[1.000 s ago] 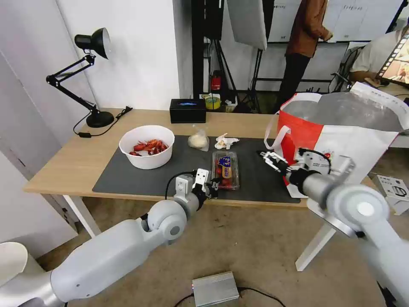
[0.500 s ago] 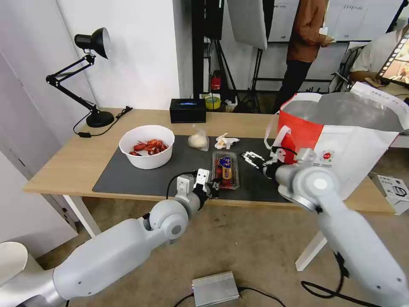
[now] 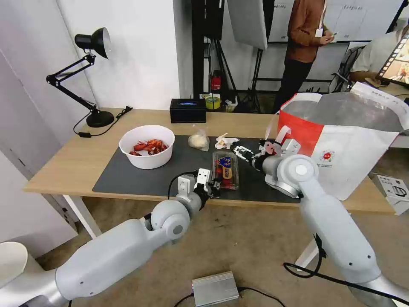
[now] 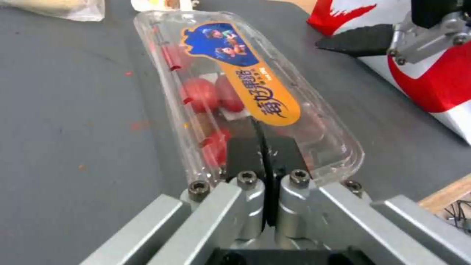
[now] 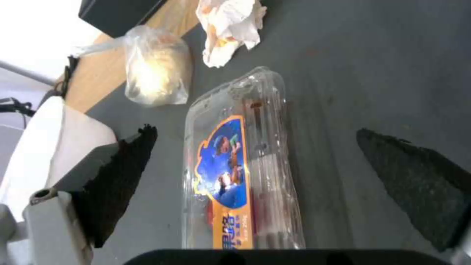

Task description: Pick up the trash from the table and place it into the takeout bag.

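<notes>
Light-wood table [image 3: 76, 162] carries a grey mat with the clamshell box [image 3: 225, 169] near its front edge and the takeout bag [image 3: 341, 140] standing at the robot's right. From the left wrist, the left gripper [image 4: 265, 173] sits pinched together at the box's near end. From the right wrist, the right gripper [image 5: 255, 173] hangs wide open over the box. Grasping looks to be the step in hand; next, the right jaws should straddle the box and close.
</notes>
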Robot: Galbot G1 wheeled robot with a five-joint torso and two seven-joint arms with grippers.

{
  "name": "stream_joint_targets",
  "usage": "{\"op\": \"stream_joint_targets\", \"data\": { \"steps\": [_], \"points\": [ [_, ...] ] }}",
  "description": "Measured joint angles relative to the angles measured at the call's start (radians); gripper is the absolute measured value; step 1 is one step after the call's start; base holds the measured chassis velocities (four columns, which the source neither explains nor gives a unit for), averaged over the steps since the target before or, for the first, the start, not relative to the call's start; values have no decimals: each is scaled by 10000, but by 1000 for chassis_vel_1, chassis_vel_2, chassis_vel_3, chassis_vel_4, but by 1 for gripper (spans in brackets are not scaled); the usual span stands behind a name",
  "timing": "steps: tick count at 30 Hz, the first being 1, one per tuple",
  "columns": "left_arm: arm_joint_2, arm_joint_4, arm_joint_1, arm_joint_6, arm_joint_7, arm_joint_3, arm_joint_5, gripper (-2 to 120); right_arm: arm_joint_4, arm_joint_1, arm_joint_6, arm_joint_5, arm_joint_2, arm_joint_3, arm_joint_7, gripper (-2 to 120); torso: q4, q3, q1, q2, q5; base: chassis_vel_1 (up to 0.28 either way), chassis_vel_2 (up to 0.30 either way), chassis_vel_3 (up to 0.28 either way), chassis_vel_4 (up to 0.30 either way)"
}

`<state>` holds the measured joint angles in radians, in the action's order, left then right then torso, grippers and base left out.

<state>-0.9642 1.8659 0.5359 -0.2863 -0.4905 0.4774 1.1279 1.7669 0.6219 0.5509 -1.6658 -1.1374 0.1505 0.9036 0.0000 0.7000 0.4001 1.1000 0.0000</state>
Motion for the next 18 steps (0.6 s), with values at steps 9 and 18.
{"op": "stream_joint_targets", "data": {
  "steps": [9, 18],
  "points": [
    [4, 30, 165, 6, 14, -47, -13, 0, -625, -392, 281, -33, -432, -192, 394, 100, 1, 0, 0, 0, -1, 0, 0, 0, 0],
    [-104, 29, 175, 6, 23, -23, -53, 0, -1060, -544, 394, -34, -593, -252, 488, 100, 0, 0, -2, 0, 0, 0, 0, 0, 0]
  ]
}}
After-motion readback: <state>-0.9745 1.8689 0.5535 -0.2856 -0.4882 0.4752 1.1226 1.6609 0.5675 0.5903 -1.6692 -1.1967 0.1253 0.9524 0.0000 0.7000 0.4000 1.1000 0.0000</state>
